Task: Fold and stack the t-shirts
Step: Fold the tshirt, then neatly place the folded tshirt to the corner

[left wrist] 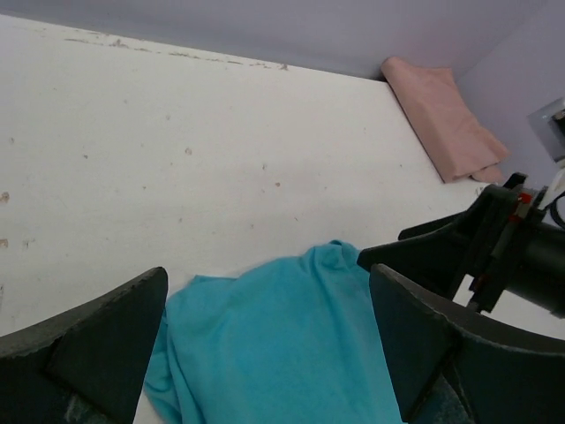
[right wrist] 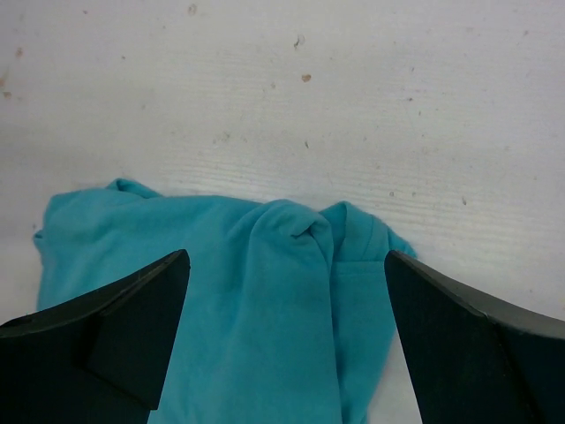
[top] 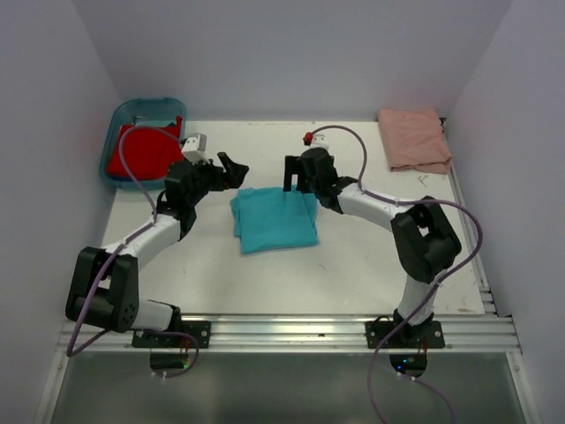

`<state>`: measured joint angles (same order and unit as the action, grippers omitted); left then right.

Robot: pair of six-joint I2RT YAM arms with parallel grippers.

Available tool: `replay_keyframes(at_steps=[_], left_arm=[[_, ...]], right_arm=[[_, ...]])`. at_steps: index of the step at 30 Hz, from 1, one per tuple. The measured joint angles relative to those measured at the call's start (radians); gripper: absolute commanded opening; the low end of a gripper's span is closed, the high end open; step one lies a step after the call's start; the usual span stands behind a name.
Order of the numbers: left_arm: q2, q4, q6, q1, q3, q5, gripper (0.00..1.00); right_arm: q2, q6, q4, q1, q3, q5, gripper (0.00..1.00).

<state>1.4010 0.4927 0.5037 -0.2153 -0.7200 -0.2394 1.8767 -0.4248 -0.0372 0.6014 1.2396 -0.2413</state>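
Starting at the far left of the table [top: 177, 265], a blue plastic tub [top: 117, 119] holds the red t-shirt [top: 132, 157]. The shirt is crumpled, and a purple cable [top: 132, 141] and the left arm cross over it, so its shape is hard to read. Next to the right, the left gripper [top: 231, 168] hangs above bare table just beside the far left corner of the turquoise t-shirt [top: 274, 221]. In the left wrist view its fingers [left wrist: 97, 340] stand spread wide, with the cloth lying loose below them and touching neither. The turquoise t-shirt lies folded into a rough rectangle at the middle of the table, its near part cut off in both wrist views. The right gripper [top: 293, 181] covers the shirt's far right edge from above. The right wrist view shows its fingers [right wrist: 132, 318] equally wide apart over a bunched fold of turquoise cloth [right wrist: 282, 265]; nothing is pinched. Whether the fingertips touch the cloth cannot be told. At the far right corner the salmon-pink t-shirt [top: 413, 139] lies folded, well apart from the rest.
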Motion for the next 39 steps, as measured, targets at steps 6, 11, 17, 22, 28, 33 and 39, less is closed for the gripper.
replay_keyframes(at_steps=[6, 11, 17, 22, 28, 33, 39], left_arm=[[-0.014, -0.097, 0.002, -0.041, 0.002, -0.021, 0.76], [0.034, -0.09, 0.005, -0.098, 0.039, -0.126, 0.42], [0.147, -0.087, 0.027, -0.113, 0.046, -0.244, 0.0], [0.167, -0.085, 0.034, -0.122, 0.049, -0.275, 0.0], [0.207, -0.099, 0.03, -0.122, 0.061, -0.272, 0.0], [0.282, -0.111, 0.027, -0.122, 0.061, -0.244, 0.0], [0.343, -0.086, 0.035, -0.122, 0.057, -0.251, 0.0]], right_arm=[[-0.134, -0.011, 0.087, 0.0, -0.017, -0.069, 0.98], [-0.209, -0.056, 0.14, -0.011, -0.141, -0.045, 0.99], [-0.272, -0.117, 0.142, -0.048, -0.332, 0.112, 0.99], [-0.294, -0.148, 0.103, -0.092, -0.408, 0.244, 0.99], [-0.251, -0.207, -0.03, -0.182, -0.449, 0.428, 0.99], [-0.154, -0.273, -0.204, -0.219, -0.436, 0.576, 0.99], [-0.087, -0.29, -0.261, -0.169, -0.391, 0.636, 0.99]])
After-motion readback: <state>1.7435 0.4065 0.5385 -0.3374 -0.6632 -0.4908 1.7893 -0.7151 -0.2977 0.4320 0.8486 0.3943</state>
